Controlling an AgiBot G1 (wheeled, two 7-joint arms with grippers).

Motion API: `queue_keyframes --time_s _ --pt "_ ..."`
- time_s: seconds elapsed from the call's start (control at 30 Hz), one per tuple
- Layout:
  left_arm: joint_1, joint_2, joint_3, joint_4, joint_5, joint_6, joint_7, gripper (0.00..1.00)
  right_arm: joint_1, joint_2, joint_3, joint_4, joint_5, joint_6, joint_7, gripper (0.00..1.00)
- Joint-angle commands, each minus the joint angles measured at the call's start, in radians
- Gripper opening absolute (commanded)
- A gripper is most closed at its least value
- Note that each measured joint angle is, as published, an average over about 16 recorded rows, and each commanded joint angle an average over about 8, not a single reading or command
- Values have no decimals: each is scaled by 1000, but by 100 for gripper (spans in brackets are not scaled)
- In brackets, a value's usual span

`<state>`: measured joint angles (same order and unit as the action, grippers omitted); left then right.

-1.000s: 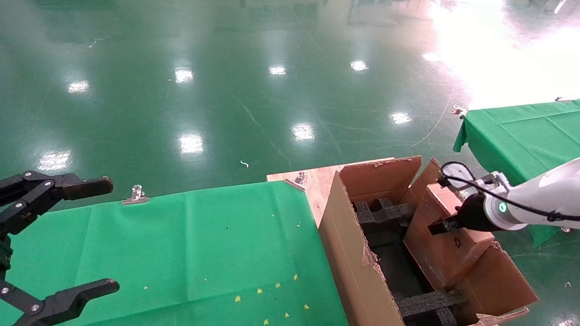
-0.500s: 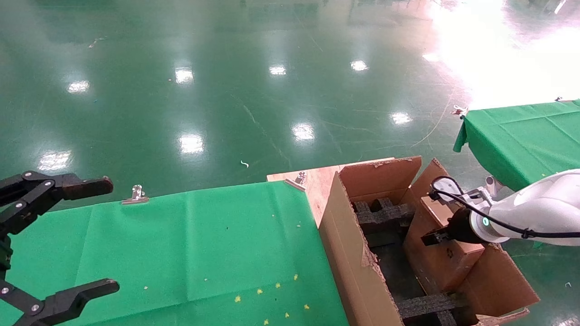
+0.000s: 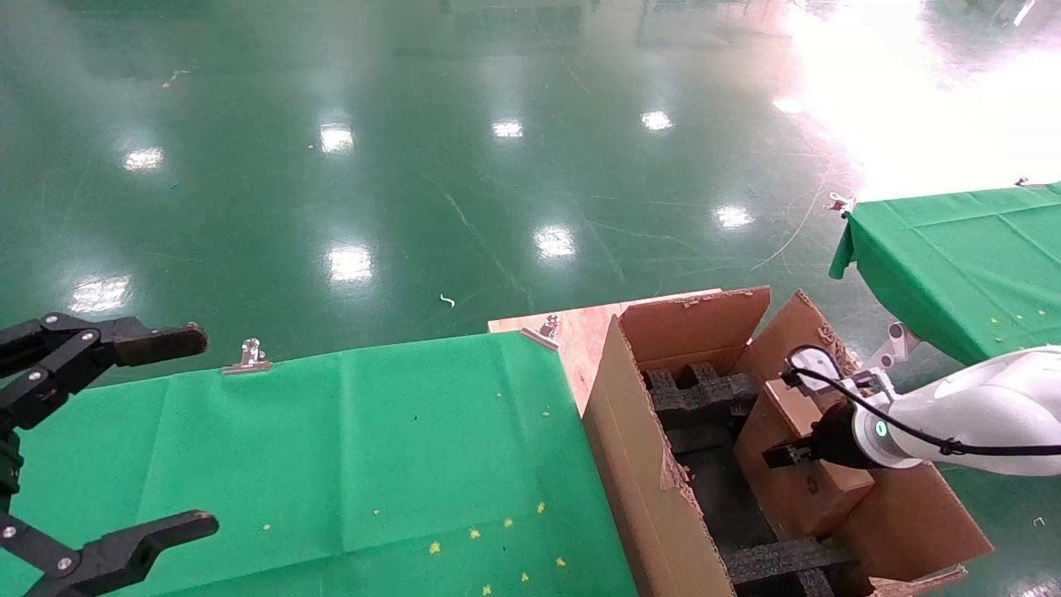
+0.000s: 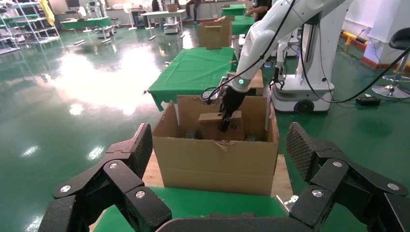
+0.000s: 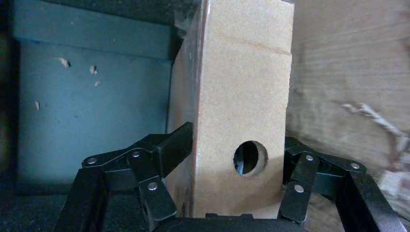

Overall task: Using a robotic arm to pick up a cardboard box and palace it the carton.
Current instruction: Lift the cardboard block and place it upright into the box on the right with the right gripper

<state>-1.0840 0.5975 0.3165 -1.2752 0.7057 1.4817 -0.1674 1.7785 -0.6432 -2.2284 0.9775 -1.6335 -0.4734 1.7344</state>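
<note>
Nearest me, my left claw (image 3: 124,431), all black, hangs released with its fingers spread wide over the green-clothed surface (image 3: 348,448) at my left side. To my right, the white glossy robotic arm (image 3: 970,423) reaches into the large brown corrugated carton (image 3: 638,497) with ragged flaps, and my right claw (image 5: 237,159) is clenched on the small brown cardboard box (image 5: 241,96), one finger (image 5: 169,145) on each side, beside its round hole (image 5: 250,157). I see that box (image 3: 796,464) held tilted inside the carton, against its right wall, above the black foam inserts (image 3: 696,390). Beyond lies the shiny green floor (image 3: 414,166), with another green-covered surface (image 3: 961,249) at far right.
</note>
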Motion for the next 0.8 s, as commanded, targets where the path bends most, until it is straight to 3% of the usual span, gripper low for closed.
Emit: queue_keyframes --time_s 0.03,0.7,0.77,0.8 --pt "0 0 0 0 0 0 0 100 -11 -3 3 -8 16 3 -18 0" --pt "0 0 1 0 0 0 0 100 -75 -19 24 -66 121 -16 -153 0" --pt "0 0 1 0 -1 0 0 100 -81 -20 27 -72 130 -17 -163 6" --pt "0 0 1 0 -1 0 0 100 -83 -21 28 -74 133 -18 -167 18"
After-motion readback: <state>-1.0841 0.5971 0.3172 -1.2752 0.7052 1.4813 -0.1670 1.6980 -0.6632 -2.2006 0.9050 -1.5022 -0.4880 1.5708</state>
